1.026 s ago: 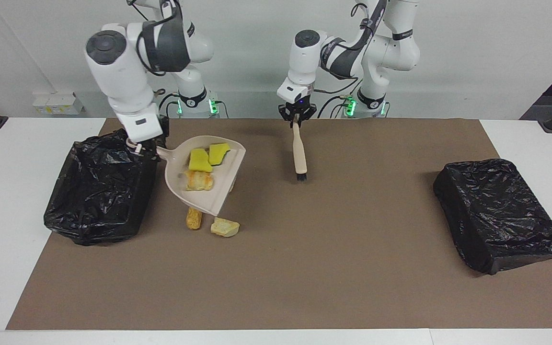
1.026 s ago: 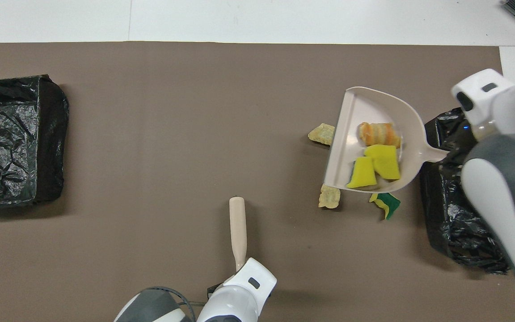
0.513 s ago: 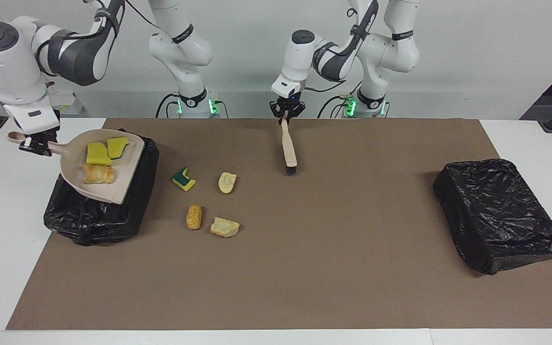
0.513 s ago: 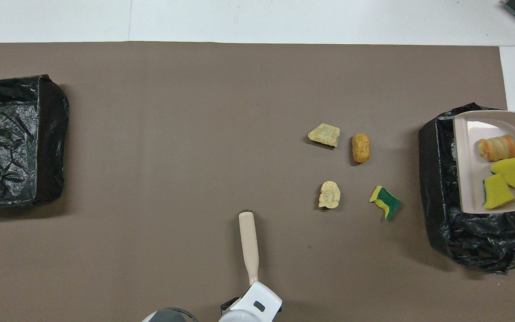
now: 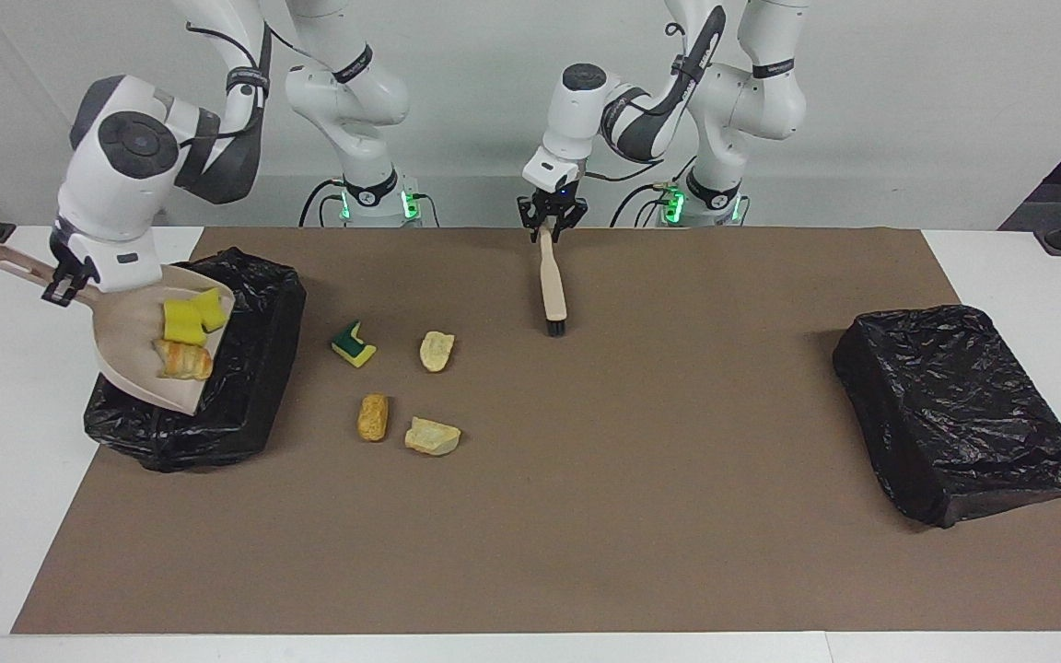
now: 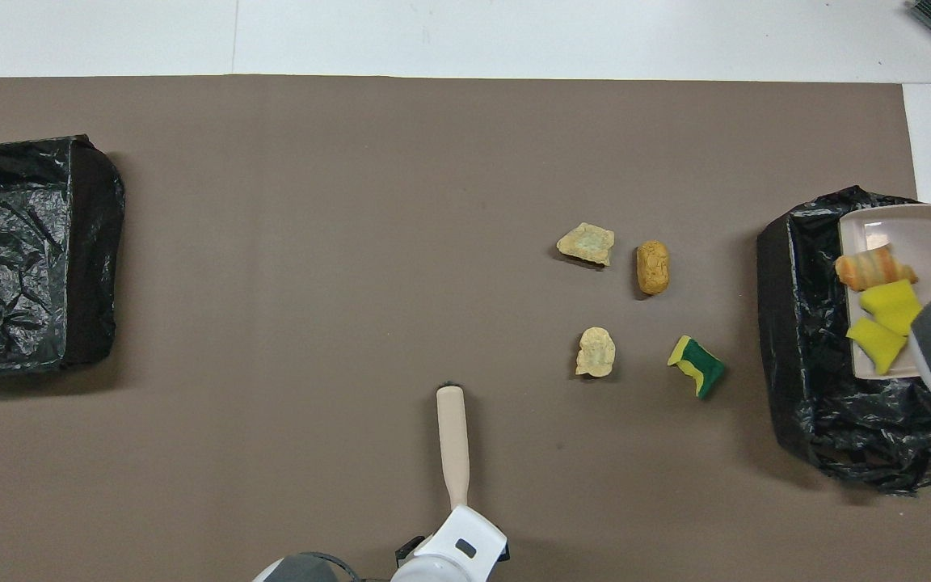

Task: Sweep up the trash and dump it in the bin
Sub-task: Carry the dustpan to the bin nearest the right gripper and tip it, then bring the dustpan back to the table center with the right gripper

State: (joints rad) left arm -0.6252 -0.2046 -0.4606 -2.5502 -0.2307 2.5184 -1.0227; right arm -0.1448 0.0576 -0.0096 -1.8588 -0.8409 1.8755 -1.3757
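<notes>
Now that the right gripper (image 5: 65,276), clamped on the dustpan (image 5: 139,354), has tipped it over the bin (image 5: 245,387), three scraps (image 5: 182,336) slide binward while four pieces (image 5: 397,387) wait on the mat and the left gripper (image 5: 549,224) loosens its hold on the brush (image 5: 552,285).

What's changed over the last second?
The right gripper carried the dustpan from the mat to over the bin and tilted it, three pieces aboard. The left gripper drew the brush slightly toward the robots. Four pieces on the mat stayed.
</notes>
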